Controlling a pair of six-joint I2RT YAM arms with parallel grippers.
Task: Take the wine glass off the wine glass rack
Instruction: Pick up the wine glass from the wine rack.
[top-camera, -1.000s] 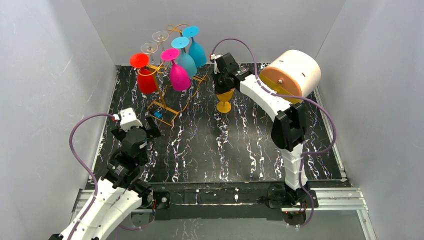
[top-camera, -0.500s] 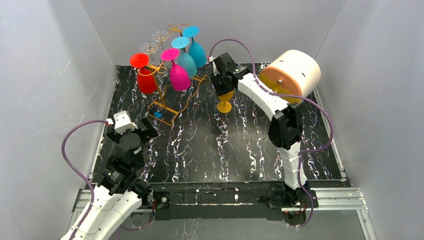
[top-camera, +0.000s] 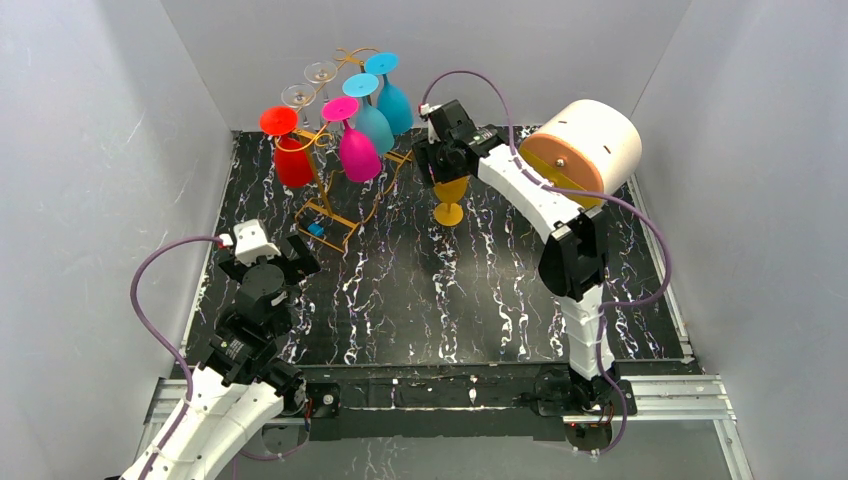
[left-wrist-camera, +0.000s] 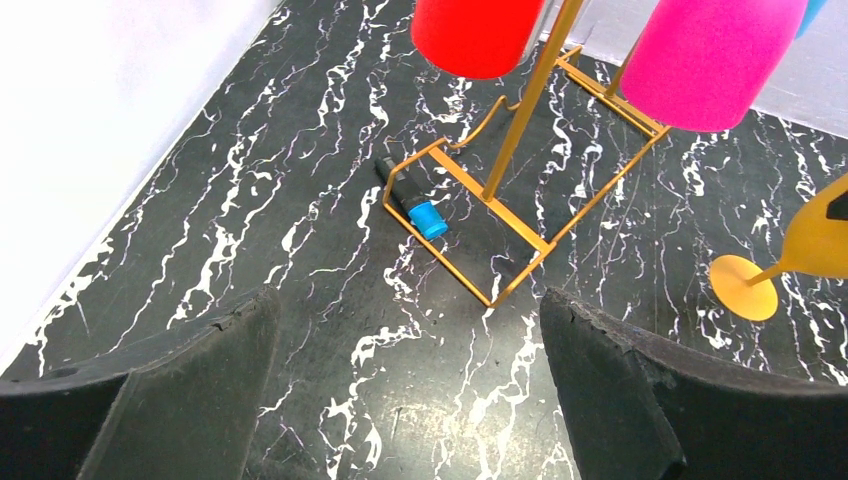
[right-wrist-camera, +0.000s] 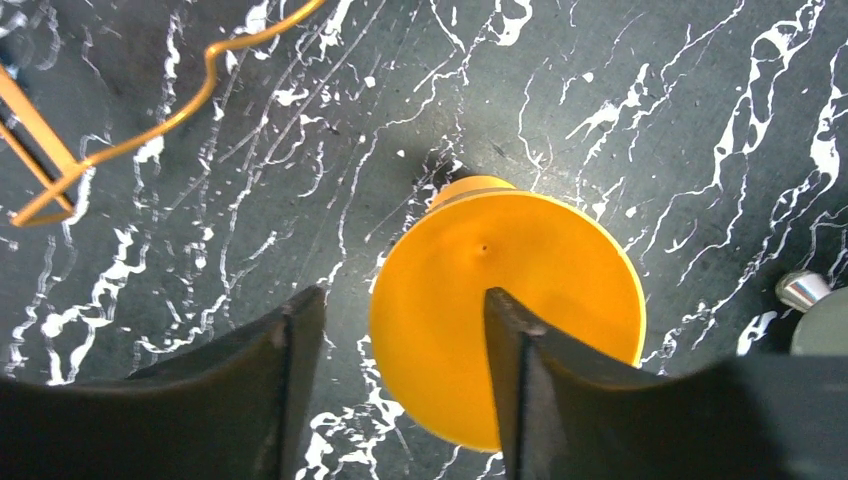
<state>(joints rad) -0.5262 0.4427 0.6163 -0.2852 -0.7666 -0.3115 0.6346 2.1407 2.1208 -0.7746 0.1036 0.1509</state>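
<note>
One yellow wine glass (right-wrist-camera: 540, 300) stands on the bench (top-camera: 450, 290), off the rack (left-wrist-camera: 520, 130), rim between your released right fingers (right-wrist-camera: 230, 400). Left fingers (left-wrist-camera: 150, 400) gape empty. Set-down looks done: rise straight, don't clip it.

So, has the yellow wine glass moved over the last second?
No. The yellow wine glass stands in the same place on the table, right of the wine glass rack.

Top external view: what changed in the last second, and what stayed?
The right gripper opened its fingers and let go of the yellow wine glass, which stands on the table. The left gripper stayed open, barely shifting. The wine glass rack and the hanging glasses did not move.
</note>
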